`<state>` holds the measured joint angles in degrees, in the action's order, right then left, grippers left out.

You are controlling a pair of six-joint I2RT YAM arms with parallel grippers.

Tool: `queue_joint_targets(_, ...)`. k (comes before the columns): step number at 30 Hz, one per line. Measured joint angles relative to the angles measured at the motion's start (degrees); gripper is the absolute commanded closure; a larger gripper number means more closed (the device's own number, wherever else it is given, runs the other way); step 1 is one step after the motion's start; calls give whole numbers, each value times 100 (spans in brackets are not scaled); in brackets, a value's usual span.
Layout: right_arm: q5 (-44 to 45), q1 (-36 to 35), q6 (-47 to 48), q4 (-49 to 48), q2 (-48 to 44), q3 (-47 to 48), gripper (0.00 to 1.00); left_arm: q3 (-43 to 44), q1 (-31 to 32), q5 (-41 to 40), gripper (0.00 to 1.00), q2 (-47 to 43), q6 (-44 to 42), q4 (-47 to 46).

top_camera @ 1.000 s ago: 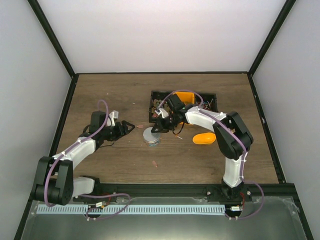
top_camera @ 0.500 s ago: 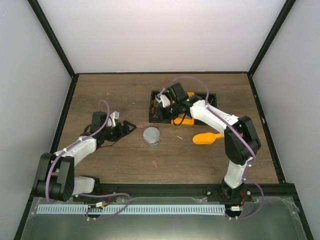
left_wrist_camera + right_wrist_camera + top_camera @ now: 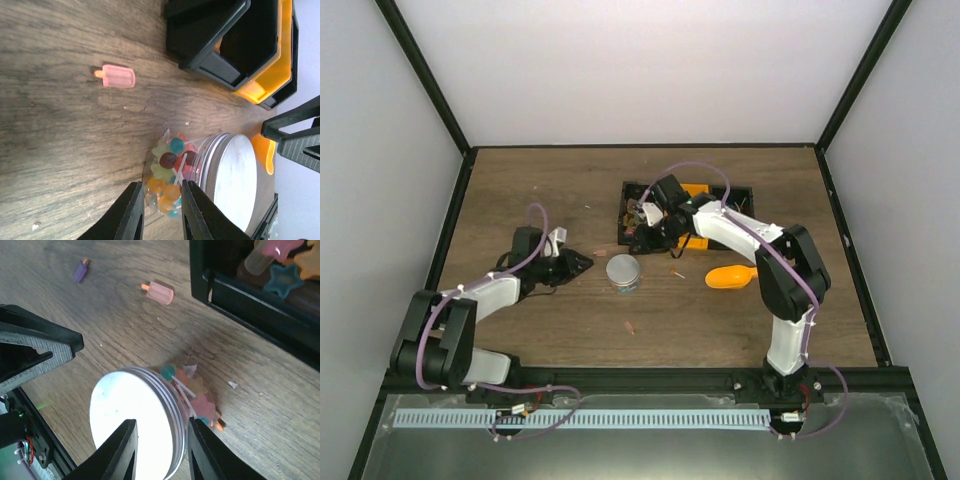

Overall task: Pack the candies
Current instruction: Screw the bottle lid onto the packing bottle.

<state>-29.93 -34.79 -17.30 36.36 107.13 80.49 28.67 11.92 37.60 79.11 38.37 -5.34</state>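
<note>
Two arms reach inward in the overhead view. The left claw (image 3: 575, 263) sits low over the wooden table (image 3: 520, 190), just left of a small round jar (image 3: 623, 272). The right claw (image 3: 645, 235) hangs at the left end of a black tray (image 3: 626, 200), behind the jar. An orange scoop (image 3: 730, 275) lies to the right of the jar. A few loose candies (image 3: 630, 326) are scattered on the wood near the jar.

From the left wrist, the claw's fingers (image 3: 132, 215) stand narrowly apart with nothing between them, pointing at the jar. Candies of many colours show through its clear wall, packed under the white lid (image 3: 230, 175). A pink lolly-shaped candy (image 3: 119, 76) lies alone on the wood to the left of jar and tray.

From the right wrist, the fingers (image 3: 122, 450) are likewise a little apart and empty, above the lid. Star-shaped candies (image 3: 280, 275) lie in the tray. A small purple candy (image 3: 80, 271) lies on the table beyond the pink one.
</note>
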Motion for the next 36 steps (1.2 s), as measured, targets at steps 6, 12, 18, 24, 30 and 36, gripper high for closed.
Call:
queue_joint_targets(6, -184, 0, -44, -140, 0, -356, 75, -249, 131, 9, 81, -13, 66, -188)
queue_joint_targets(12, -577, 0, -160, -518, -37, -807, 75, -372, 138, -120, 75, -116, 33, -68)
queue_joint_targets(18, -866, -79, -306, -807, -201, -1178, 75, -372, 138, -166, 68, -280, 44, -26)
queue_joint_targets(24, -992, -234, -514, -997, -417, -1532, 76, -372, 138, -240, 65, -393, 35, 79)
queue_joint_targets(30, -966, -483, -726, -1025, -553, -1587, 75, -372, 138, -245, 64, -398, 33, 118)
queue_joint_targets(36, -562, -479, -654, -608, -682, -1130, 61, -382, 138, -243, 67, -581, 20, 170)
